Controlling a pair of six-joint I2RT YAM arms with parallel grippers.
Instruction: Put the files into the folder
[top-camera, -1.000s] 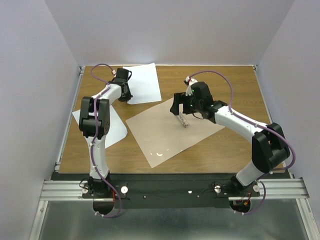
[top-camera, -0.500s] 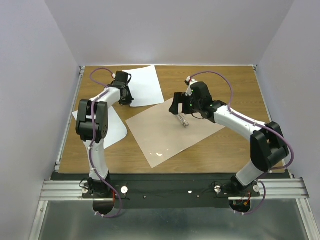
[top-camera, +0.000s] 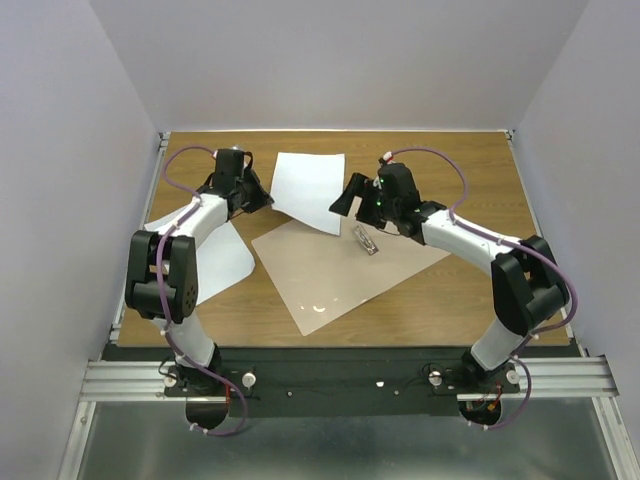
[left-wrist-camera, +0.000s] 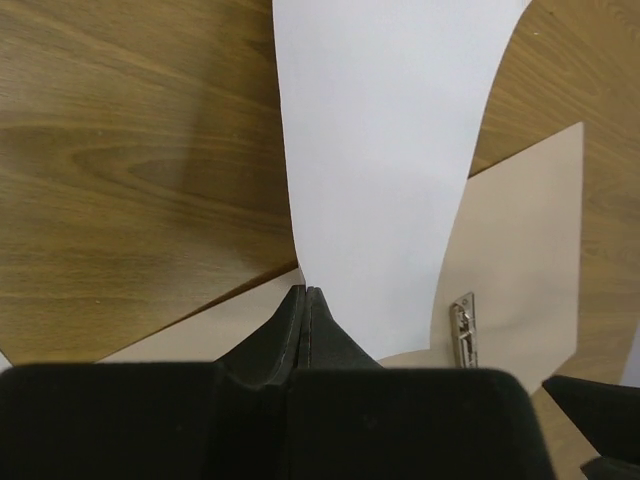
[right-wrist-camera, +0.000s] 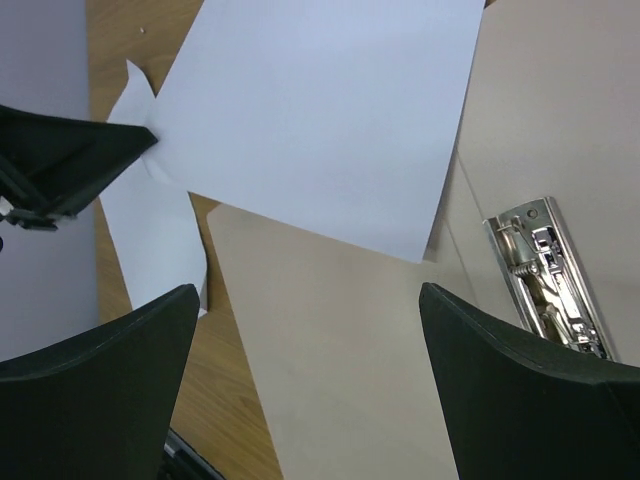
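Our left pincer (left-wrist-camera: 305, 300) pinches one corner of a thin, smooth white sheet (left-wrist-camera: 380, 150). Its long axis runs away from the tips, partly over the glossy tan folder (left-wrist-camera: 520, 260). Our right pincer (right-wrist-camera: 307, 295) hangs spread above the folder, with the metal clip (right-wrist-camera: 545, 275) beside one finger.

Your left arm (top-camera: 203, 214) and right arm (top-camera: 465, 238) have white links, bulky black joints and a looping purple cable (top-camera: 428, 150) each. The left gripper (left-wrist-camera: 306, 294) and right gripper (right-wrist-camera: 308, 292) are matte black.
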